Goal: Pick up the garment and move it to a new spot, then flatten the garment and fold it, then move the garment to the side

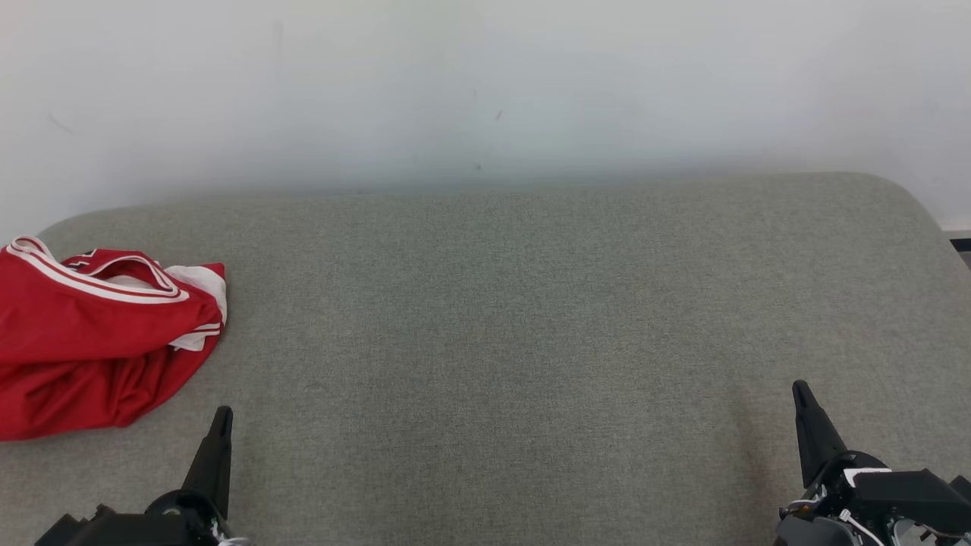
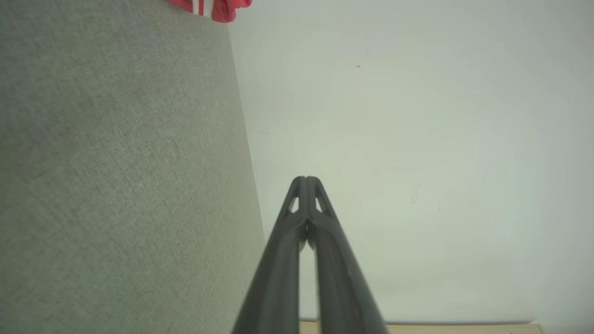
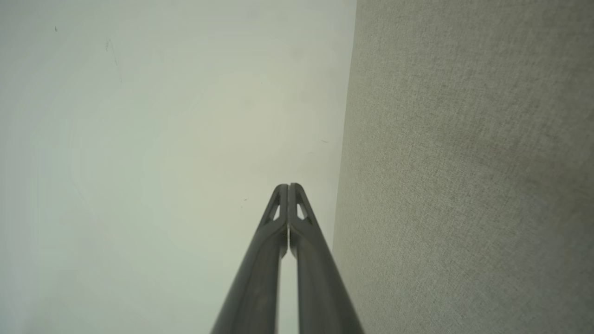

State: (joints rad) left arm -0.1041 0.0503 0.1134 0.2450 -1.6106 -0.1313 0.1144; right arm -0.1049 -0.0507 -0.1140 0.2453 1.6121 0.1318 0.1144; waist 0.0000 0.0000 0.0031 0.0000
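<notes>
Both your left gripper (image 1: 222,418) and right gripper (image 1: 801,394) are sitting pressed together, holding nothing; the crumpled red garment (image 1: 91,334) is lying at the far left of the grey cushion (image 1: 493,318), just up-left of the left one and well apart from the right, so you're likely leading with the left arm

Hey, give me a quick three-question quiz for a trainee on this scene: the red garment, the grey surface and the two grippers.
1. True or false: the red garment lies spread flat in the middle of the grey surface.
2. Which is nearer the garment? A: left gripper. B: right gripper.
3. Fill the gap: both grippers are ____ and hold nothing.
Key: 1 false, it lies crumpled at the surface's left side; 2 A; 3 shut.
</notes>
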